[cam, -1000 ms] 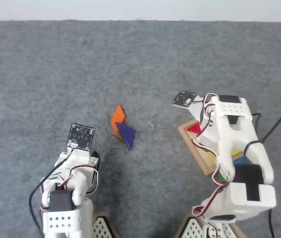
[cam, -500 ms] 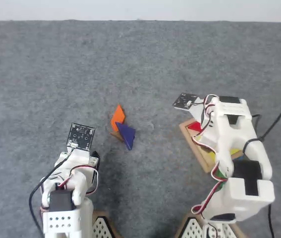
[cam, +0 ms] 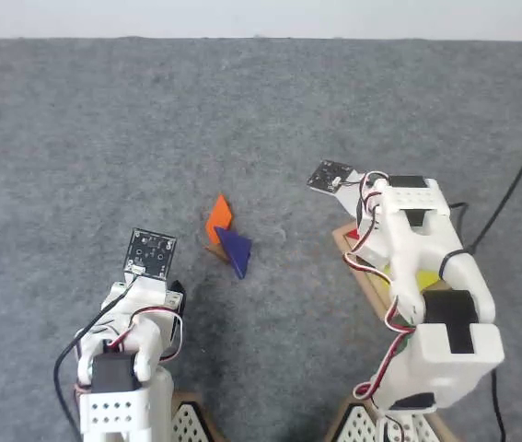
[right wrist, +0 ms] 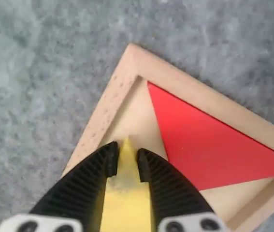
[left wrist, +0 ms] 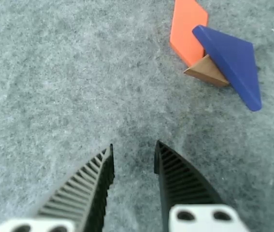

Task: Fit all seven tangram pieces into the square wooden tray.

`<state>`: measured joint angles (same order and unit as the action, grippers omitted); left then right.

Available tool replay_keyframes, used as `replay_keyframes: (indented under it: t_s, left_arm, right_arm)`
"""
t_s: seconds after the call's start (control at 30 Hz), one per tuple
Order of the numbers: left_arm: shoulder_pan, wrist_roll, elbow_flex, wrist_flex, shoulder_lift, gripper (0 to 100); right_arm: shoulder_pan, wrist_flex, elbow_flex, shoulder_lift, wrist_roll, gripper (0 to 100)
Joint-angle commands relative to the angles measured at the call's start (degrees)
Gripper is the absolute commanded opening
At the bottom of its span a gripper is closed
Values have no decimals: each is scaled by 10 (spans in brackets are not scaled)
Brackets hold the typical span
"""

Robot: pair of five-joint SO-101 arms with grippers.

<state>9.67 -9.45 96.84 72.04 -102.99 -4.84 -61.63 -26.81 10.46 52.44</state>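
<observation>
A yellow piece [right wrist: 122, 203] is pinched by the right claw [right wrist: 126, 150] at a bare corner of the tray [right wrist: 108, 115], beside the red triangle [right wrist: 209, 145]. Seating it flat is judged the next move. The left claw [left wrist: 133, 154] is spread over the surface, near the loose pieces [left wrist: 231, 60].

Grey felt table [cam: 104, 110]: wooden tray [right wrist: 103, 116]; orange pc [cam: 218, 217], brown pc [left wrist: 207, 72], blue pc [cam: 234, 249] clustered.

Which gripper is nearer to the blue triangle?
Left. The left gripper is over bare carpet with the blue triangle just ahead of it; the right gripper is off at the tray, shut on a yellow piece.
</observation>
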Motion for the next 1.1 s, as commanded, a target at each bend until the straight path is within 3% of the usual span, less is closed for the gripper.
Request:
replay_keyframes:
  t_s: [0.0,0.5,0.9,1.07]
  left_arm:
    - [3,-7,-4,2,-9,133]
    - [3,-7,-4,2,-9,133]
    - [3,-7,-4,2,-9,133]
    - [3,-7,-4,2,-9,133]
  right_arm:
    - [-12,5,-11,15,-12,8]
    - [70,-80,-15,-174,17,8]
    - [157,-73,11,-179,38,8]
    - [159,-71,18,-178,36,8]
